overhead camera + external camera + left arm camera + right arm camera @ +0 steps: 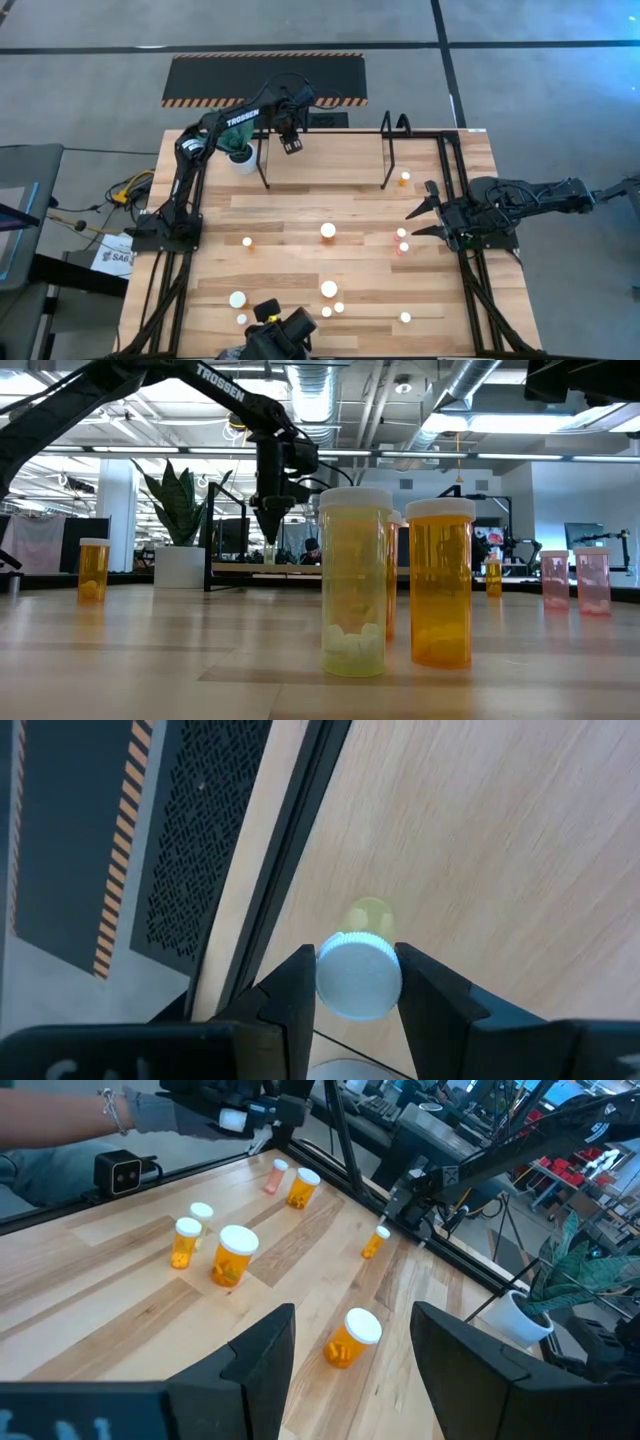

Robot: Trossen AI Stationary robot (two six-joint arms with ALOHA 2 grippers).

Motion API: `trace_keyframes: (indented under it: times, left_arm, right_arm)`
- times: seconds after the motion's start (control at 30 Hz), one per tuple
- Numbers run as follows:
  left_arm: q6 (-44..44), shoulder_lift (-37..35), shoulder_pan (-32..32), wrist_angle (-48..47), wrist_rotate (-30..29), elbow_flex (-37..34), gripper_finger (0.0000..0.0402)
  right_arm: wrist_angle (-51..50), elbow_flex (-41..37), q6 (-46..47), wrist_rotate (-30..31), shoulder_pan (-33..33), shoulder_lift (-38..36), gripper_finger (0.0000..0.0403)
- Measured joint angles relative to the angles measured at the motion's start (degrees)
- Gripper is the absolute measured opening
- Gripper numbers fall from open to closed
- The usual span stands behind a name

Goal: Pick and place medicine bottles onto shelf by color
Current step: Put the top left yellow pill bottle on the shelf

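While my left pincer (357,982) hangs over the light wooden shelf with black hoop uprights (325,172) at the far side, its two fingers are clamped on the white cap of one small yellow medicine bottle (360,970). That bottle stands upright, long axis vertical, cap towards the wrist and base towards the shelf board.

From above I count about a dozen other white-capped bottles (328,231) upright on the pale wooden surface (290,270), plus one orange one (404,178) at the shelf's right end. One white-potted green plant (241,158) sits by the left upright.

My right pincer (414,222) waits raised at the right edge, fingers spread wide apart and holding nothing.

The level view separates body colours: a yellow bottle (354,582), orange ones (440,582), two pink ones (592,581). Only the right wrist view shows a person's sleeve and wrist (60,1115) beyond the surface.
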Motion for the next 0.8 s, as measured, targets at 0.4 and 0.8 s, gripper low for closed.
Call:
trace_keyframes:
  times: [0.4, 0.8]
  left_arm:
    - [-0.3, 0.0, 0.4, 0.2, 0.6, 0.0, 0.0108]
    - [-3.5, 0.4, 0.3, 0.2, 2.0, -0.3, 0.0143]
  right_arm:
    - [0.0, 0.0, 0.0, 0.0, 0.0, 0.0, 0.0223]
    - [0.0, 0.0, 0.0, 0.0, 0.0, 0.0, 0.0223]
